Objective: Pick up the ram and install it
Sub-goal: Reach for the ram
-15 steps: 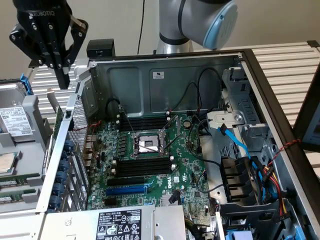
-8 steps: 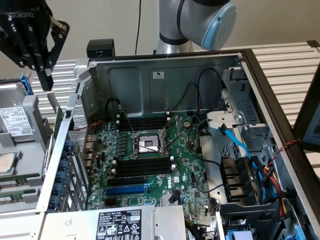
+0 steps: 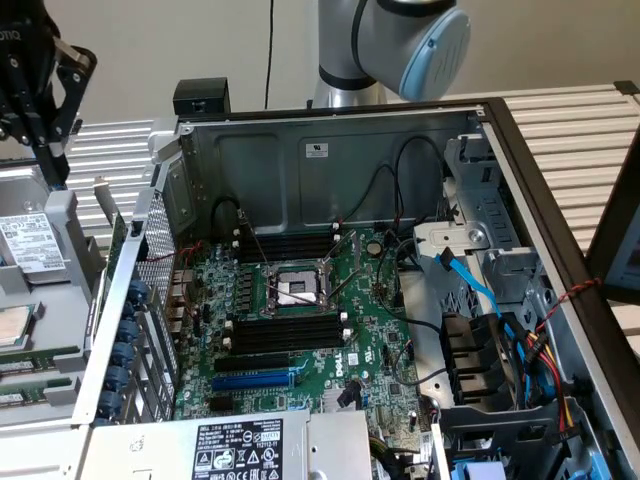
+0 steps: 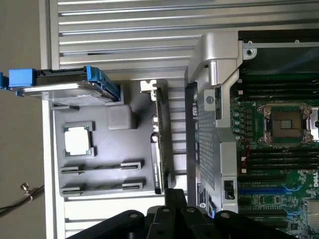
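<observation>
one open case (image 3: 330, 150) takes up most of the exterior view, with one grey arm (image 3: 400, 40) behind its far wall. inside lies one green motherboard (image 3: 370, 330). it carries one bare cpu socket (image 3: 295, 290) and two banks of black slots (image 3: 290, 332), one bank on each side of the socket.

outside the case, at the exterior view's left, sits one grey tray (image 3: 62, 215). on it are one hard drive (image 3: 30, 250), one cpu (image 3: 12, 325) and one green card (image 3: 117, 245) standing on edge just beside the case wall. past the cpu, two thin green strips lie side by side in the tray's two holders. these look like ram (image 3: 30, 362) sticks, well apart from the motherboard slots.

one black gripper (image 3: 48, 150) hangs over the hard-drive end of the tray, apart from the ram. how far it is open i cannot tell, nor whether it has hold of anything.

the wrist view looks down on the tray. it gives the drive's blue rails (image 4: 102, 82), the whole cpu in its square seat and the card's metal bracket (image 4: 145, 85), with the gripper's black body in the foreground. there the two holders are seen edge-on, and i cannot tell stick from holder. the exterior view gives the arm, the case's far wall and the blue cables (image 3: 470, 285) at its right.
</observation>
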{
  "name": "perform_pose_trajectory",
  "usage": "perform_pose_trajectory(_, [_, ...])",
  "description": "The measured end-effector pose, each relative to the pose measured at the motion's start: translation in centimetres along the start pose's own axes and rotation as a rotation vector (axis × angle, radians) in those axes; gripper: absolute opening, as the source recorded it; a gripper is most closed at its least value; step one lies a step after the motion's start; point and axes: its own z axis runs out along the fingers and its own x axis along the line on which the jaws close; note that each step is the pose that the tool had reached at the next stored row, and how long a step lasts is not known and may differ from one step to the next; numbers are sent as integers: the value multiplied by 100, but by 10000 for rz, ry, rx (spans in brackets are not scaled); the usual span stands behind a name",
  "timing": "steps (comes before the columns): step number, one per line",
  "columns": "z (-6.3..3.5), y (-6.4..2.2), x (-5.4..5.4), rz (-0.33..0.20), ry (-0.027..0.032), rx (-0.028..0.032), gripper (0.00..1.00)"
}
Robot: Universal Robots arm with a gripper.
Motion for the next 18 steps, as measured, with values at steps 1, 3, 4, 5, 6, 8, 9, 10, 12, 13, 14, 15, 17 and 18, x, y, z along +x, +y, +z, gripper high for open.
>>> perform_pose_trajectory(1, [2,-4,45,-1,0,0,11])
perform_pose_trajectory(3, [9,-10,137,-1,1,0,11])
perform_pose_trajectory(4, [13,-14,184,-5,0,-1,11])
perform_pose_trajectory(5, [16,-17,228,-7,1,0,11])
perform_pose_trajectory(6, [18,-19,257,-32,2,0,11])
perform_pose_trajectory(8, [24,-23,312,-88,9,1,11])
perform_pose_trajectory(9, [29,-26,346,-107,10,1,11])
perform_pose_trajectory(10, [36,-29,386,-123,10,0,11])
perform_pose_trajectory(12, [53,-36,470,-144,11,0,11])
perform_pose_trajectory(13, [66,-40,519,-154,12,0,11])
perform_pose_trajectory(14, [81,-44,558,-162,11,-1,11])
perform_pose_trajectory(15, [98,-49,596,-166,13,0,11])
perform_pose_trajectory(17, [133,-62,660,-174,13,0,11])
perform_pose_trajectory(18, [151,-73,685,-175,15,0,11])
